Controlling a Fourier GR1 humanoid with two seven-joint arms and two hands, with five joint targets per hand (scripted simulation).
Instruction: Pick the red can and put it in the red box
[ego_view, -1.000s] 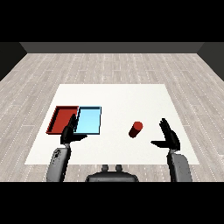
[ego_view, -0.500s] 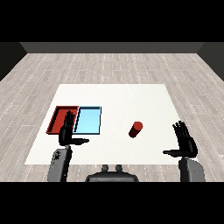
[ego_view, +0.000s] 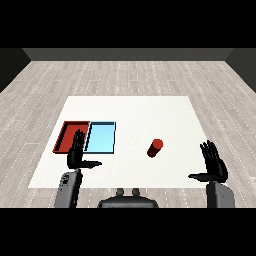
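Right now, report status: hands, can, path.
Left robot hand open near red tray. Right robot hand open, right of red can, apart from it. Can on table, unheld. Light blue tray lies between can and red tray.

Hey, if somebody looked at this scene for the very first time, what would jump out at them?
Probably the small red cylindrical can alone on the white table, right of centre. Next, the flat red tray and light blue tray side by side at the left. Both black hands are open, the left hand by the trays, the right hand near the table's right edge.
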